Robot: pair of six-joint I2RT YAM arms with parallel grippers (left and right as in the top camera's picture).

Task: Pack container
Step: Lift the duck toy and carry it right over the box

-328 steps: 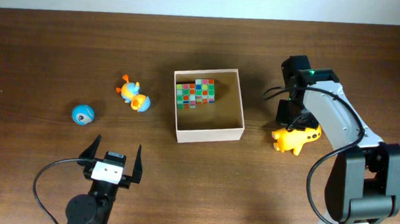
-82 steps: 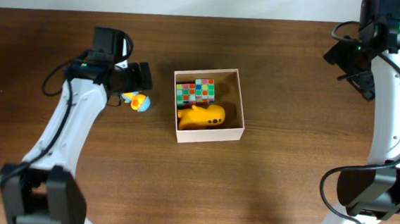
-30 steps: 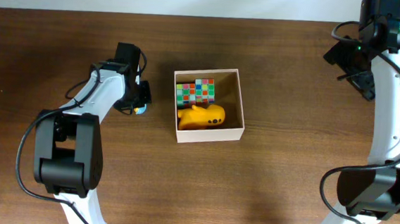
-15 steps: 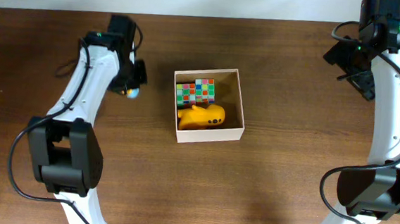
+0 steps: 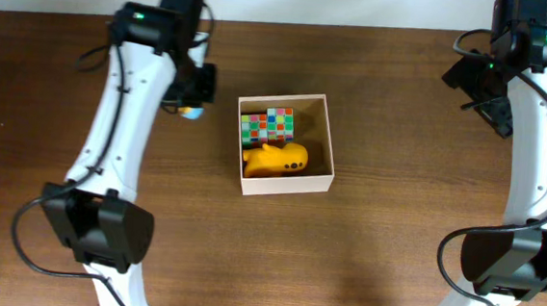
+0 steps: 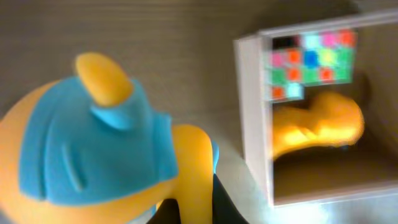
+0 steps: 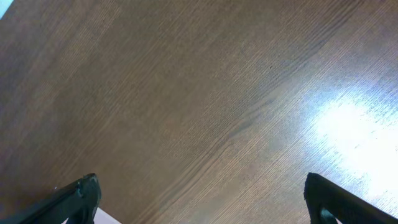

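Observation:
The container (image 5: 287,184) sits mid-table, a cream-walled open box holding a multicoloured cube (image 5: 268,126) and a yellow toy (image 5: 275,159). My left gripper (image 5: 190,97) hovers just left of the box's far-left corner, shut on a blue and orange toy (image 5: 190,112). In the left wrist view that toy (image 6: 93,149) fills the left side, pinched in the left gripper (image 6: 196,214), with the container (image 6: 252,112), the cube (image 6: 308,65) and the yellow toy (image 6: 317,127) to the right. My right gripper (image 7: 202,196) is open over bare wood, and in the overhead view the right gripper (image 5: 485,91) is at the far right.
The brown wooden table (image 5: 392,258) runs to a pale strip along the far edge (image 5: 361,5). The left arm (image 5: 120,142) reaches across the table's left side. The right arm (image 5: 544,143) runs down the right edge.
The left gripper has carried the blue and orange toy up off the table, toward the far side and slightly right, closer to the container's corner. The right arm has put the yellow toy into the container and moved up and away to the far right.

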